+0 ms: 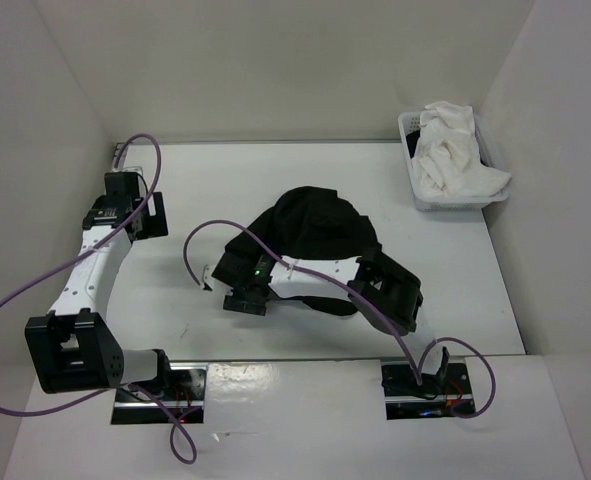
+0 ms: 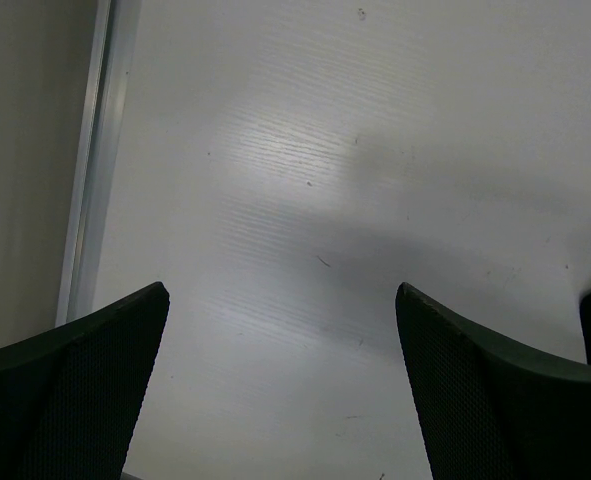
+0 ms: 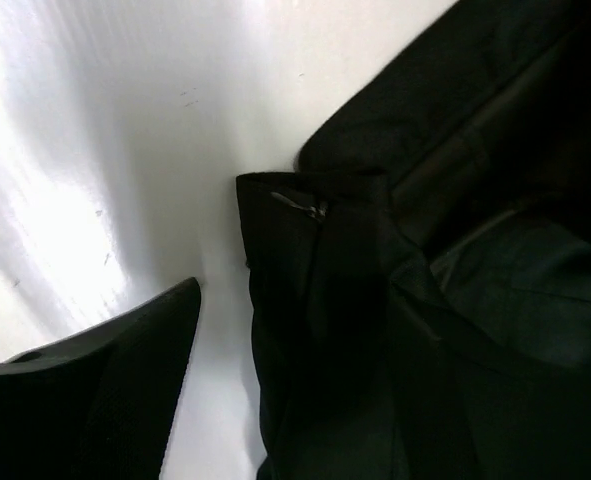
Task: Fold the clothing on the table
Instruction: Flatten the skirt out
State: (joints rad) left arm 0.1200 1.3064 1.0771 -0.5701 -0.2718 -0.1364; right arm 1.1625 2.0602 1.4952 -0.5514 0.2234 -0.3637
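The clothing [image 1: 320, 225] is a black skirt lying bunched in the middle of the white table [image 1: 465, 285]. My right arm reaches leftward across its near edge, so my right gripper [image 1: 243, 300] hangs at the skirt's front left side. In the right wrist view that gripper [image 3: 305, 292] is open. One of its fingers [image 3: 125, 390] stands over bare table, and a skirt edge with a zipper [image 3: 305, 207] lies just inside it. The other finger is lost against the dark fabric. My left gripper [image 1: 140, 210] is open and empty over bare table [image 2: 305, 150] at the far left, well away from the skirt.
A small white basket [image 1: 420, 195] holding a white garment [image 1: 455, 150] stands at the back right corner. White walls enclose the table on three sides. A metal rail [image 2: 100, 150] runs along the table's edge beside my left gripper. Purple cables loop from both arms.
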